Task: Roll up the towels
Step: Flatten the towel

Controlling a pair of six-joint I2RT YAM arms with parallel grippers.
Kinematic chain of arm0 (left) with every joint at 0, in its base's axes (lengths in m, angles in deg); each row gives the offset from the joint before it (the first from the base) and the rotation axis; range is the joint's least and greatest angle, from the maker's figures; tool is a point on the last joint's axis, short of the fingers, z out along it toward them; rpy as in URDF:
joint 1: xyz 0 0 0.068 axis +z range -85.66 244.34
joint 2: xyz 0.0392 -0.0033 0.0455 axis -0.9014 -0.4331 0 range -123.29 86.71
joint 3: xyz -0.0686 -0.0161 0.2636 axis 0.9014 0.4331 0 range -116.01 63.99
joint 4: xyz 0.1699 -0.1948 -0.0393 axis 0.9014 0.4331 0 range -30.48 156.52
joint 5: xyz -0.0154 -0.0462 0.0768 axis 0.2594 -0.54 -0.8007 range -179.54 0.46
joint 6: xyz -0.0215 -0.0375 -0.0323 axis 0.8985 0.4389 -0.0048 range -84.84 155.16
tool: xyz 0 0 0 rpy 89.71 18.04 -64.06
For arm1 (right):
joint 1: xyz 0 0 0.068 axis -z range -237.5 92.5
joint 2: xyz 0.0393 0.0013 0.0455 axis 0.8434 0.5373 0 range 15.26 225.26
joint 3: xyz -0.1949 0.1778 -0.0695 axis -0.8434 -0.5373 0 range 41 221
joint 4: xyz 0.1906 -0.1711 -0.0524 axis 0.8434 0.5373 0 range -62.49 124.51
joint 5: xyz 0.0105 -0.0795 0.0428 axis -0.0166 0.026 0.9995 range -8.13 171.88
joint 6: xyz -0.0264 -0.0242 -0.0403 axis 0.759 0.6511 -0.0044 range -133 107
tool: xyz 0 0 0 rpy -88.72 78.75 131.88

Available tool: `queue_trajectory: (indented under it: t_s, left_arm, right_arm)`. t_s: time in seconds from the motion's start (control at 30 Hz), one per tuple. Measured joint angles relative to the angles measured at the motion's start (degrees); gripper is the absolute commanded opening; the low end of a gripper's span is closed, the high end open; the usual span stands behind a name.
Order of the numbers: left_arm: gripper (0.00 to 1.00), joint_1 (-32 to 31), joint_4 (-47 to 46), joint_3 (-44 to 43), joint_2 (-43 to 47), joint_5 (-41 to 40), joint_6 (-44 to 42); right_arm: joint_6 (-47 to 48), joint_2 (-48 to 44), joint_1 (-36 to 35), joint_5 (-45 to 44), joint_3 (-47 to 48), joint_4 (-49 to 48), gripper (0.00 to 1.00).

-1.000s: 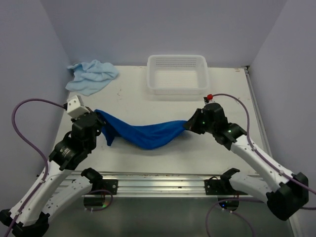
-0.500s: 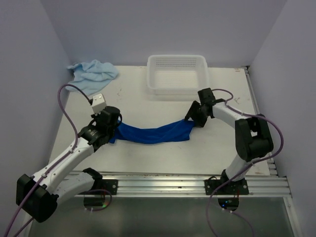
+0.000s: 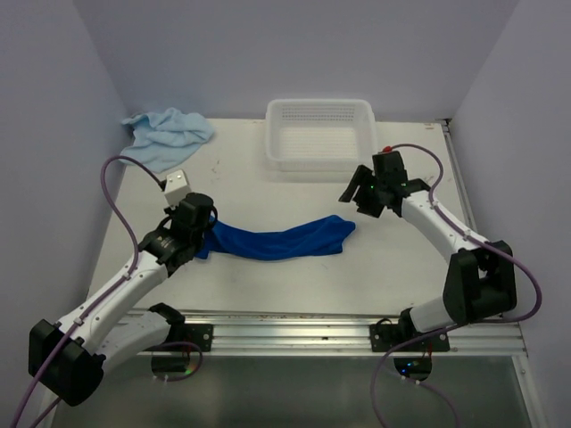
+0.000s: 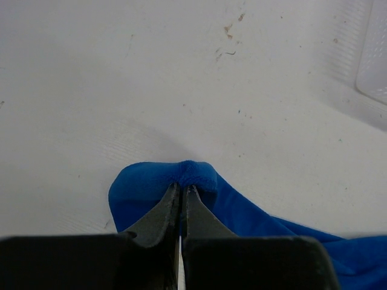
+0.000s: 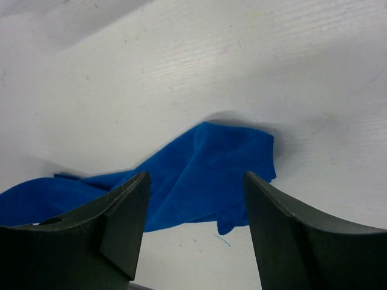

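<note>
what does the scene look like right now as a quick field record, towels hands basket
dark blue towel: lying in a long band on the table, not rolled
pale blue towel: crumpled at the far left corner, not rolled
left hand: shut on the dark blue towel's left end
right hand: open near its right end, holding nothing
basket: white, at the far edge, apart from both towels

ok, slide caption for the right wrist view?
Open right gripper above one end of the dark blue towel on the table.
</note>
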Motion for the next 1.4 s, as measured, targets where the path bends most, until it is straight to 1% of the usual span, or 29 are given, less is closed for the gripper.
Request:
queue_trajectory:
  t_s: [0.07,0.1,0.2,0.27,0.33,0.5,0.53,0.57,0.6,0.67,0.73,0.77,0.8,0.9,0.97,1.03,1.1,1.23,1.33,1.4]
  left_arm:
    - [0.0,0.09,0.0,0.0,-0.02,0.52,0.0]
    - [0.0,0.17,0.0,0.0,-0.02,0.76,0.0]
    - [0.0,0.33,-0.04,-0.02,-0.02,1.77,-0.02]
    - [0.0,0.33,-0.04,-0.02,-0.02,2.4,-0.07]
    - [0.0,0.33,-0.07,-0.02,-0.04,2.93,-0.07]
    - [0.0,0.33,-0.09,0.0,-0.09,3.67,-0.07]
    - [0.0,0.33,-0.09,0.0,-0.09,3.76,-0.07]
    - [0.0,0.33,-0.09,0.0,-0.09,3.89,-0.07]
    - [0.0,0.33,-0.09,0.0,-0.09,4.0,-0.07]
    - [0.0,0.33,-0.07,0.0,-0.09,4.15,-0.07]
    - [0.0,0.33,-0.07,-0.02,-0.09,4.42,-0.07]
    - [0.0,0.33,-0.07,0.0,-0.07,4.55,-0.07]
    - [0.0,0.33,-0.07,0.0,-0.07,4.61,-0.07]
    - [0.0,0.33,0.0,0.0,0.33,4.96,-0.07]
    - [0.0,0.33,0.04,0.0,1.09,5.11,-0.04]
    - [0.0,0.33,0.04,0.0,2.19,5.35,-0.04]
    - [0.0,0.33,0.02,0.0,3.19,5.55,-0.04]
    - [0.0,0.33,0.0,0.0,3.91,6.12,-0.02]
    - [0.0,0.33,-0.07,0.2,3.96,6.45,0.0]
    - [0.0,0.33,-0.22,0.48,3.93,6.51,0.0]
  right_arm:
    - [0.63,-0.9,-0.02,-0.83,-2.56,-0.07,0.61]
    - [0.98,-1.62,-0.02,-1.22,-4.33,0.13,0.56]
    - [1.84,-4.9,-0.26,-1.33,-10.36,0.48,0.51]
    - [2.05,-7.08,-1.05,-1.31,-13.62,0.63,0.51]
    - [2.12,-7.65,-2.16,-1.29,-14.95,0.57,0.54]
    - [2.21,-5.18,-3.61,-1.42,-15.34,-1.97,0.55]
    - [2.29,-3.98,-3.61,-1.55,-15.08,-2.4,0.52]
    - [2.54,-2.71,-3.61,-1.84,-14.69,-2.54,0.49]
    - [2.8,-0.96,-3.61,-2.25,-13.99,-2.78,0.43]
    - [3.39,2.36,-3.61,-2.89,-12.68,-3.87,0.4]
    - [3.8,4.61,-3.61,-2.93,-11.61,-4.66,0.24]
    - [3.87,5.31,-3.61,-2.91,-11.28,-5.07,0.07]
    - [4.15,5.49,-3.61,-2.86,-11.19,-5.38,0.0]
    - [3.8,4.76,-3.69,-2.8,-11.15,-5.33,0.0]
    - [3.85,2.21,-4.17,-2.97,-11.17,-3.23,0.0]
    - [3.89,-2.58,-4.9,-2.89,-11.17,-0.31,0.0]
    - [3.91,-9.77,-5.68,-2.21,-11.02,3.91,0.0]
    - [3.85,-23.74,-6.23,2.21,-8.02,13.46,0.0]
    - [3.34,-26.84,-6.14,6.38,-4.87,17.46,0.0]
    - [2.1,-24.55,-5.55,10.62,-3.98,17.81,0.0]
